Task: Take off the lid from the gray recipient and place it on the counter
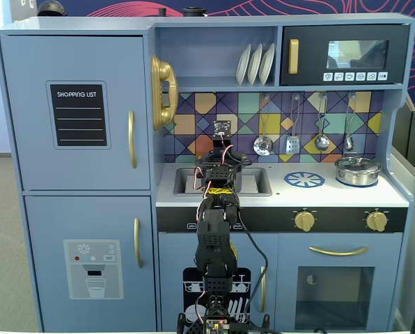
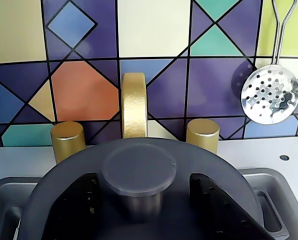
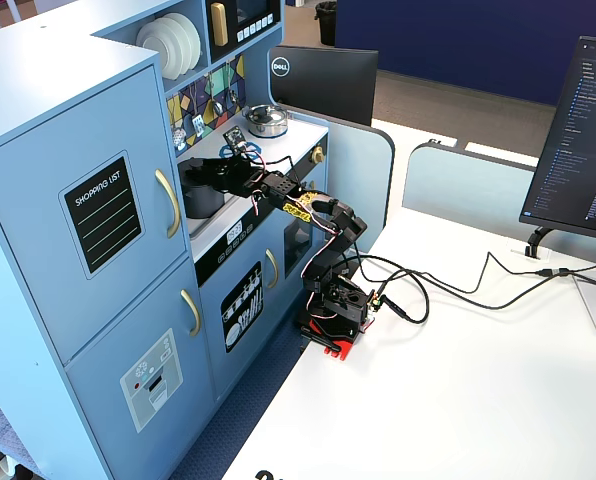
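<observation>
In the wrist view the dark-gray lid fills the lower half, with its round central knob in the middle. My gripper is open. Its black fingers stand on either side of the knob's stem, with a gap on each side. The gray recipient is hidden under the lid here. In a fixed view it shows as a dark pot standing in the sink, with my gripper over it. The white counter with its blue burner lies to the right. My arm hides the pot in the front view.
A gold faucet and two gold taps stand just behind the lid. The sink's rim shows at both sides. A shiny silver pot sits at the counter's right end. Utensils hang on the tiled wall.
</observation>
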Available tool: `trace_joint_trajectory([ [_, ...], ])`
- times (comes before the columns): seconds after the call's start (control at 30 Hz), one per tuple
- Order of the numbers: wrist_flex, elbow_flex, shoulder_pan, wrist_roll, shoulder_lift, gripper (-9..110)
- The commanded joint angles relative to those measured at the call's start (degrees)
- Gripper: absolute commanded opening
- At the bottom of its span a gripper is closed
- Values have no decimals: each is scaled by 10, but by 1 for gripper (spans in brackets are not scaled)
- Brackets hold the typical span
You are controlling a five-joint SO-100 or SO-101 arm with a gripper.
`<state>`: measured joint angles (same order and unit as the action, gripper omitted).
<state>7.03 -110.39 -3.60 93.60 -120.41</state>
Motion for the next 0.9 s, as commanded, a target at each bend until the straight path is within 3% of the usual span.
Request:
trace_joint_trajectory([
  [0.0,-1,39,10,2,3,13],
  [0.2,-4,40,13,-4,8,9],
  [0.3,-4,40,16,0,8,0],
  [0.87,-43,61,15,-8,-12,0],
])
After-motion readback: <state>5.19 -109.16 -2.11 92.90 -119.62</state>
